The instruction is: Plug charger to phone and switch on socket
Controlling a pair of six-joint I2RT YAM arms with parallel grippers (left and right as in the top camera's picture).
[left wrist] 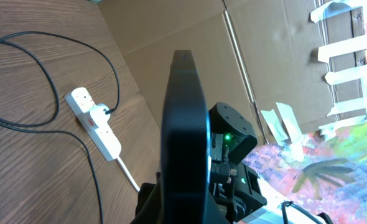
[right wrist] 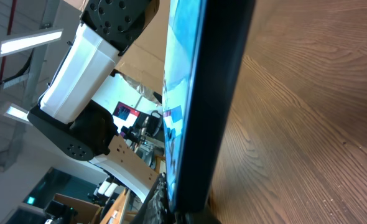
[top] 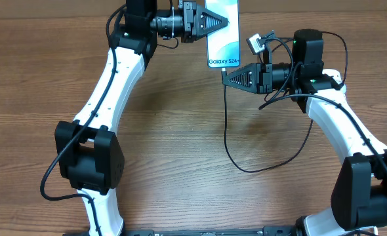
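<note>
The phone [top: 223, 33], with its blue-to-white screen up, is at the far middle of the table. My left gripper [top: 225, 23] is shut on its left edge. In the left wrist view the phone [left wrist: 183, 124] is a dark slab standing between the jaws. My right gripper [top: 225, 77] sits just below the phone's bottom edge, shut on the tip of the charger. The charger's black cable [top: 227, 141] loops down the table and back right. In the right wrist view the phone [right wrist: 208, 93] stands edge-on and the connector tip is hidden. The socket [left wrist: 111, 142] lies beyond, with a plug in it.
A brown cardboard wall [left wrist: 190, 37] rises behind the wooden table [top: 180, 151]. The socket's thick white cord [left wrist: 130, 177] runs off towards the left gripper. Black cable [left wrist: 46, 74] loops on the wood near the socket. Both white arms reach in from the near edge.
</note>
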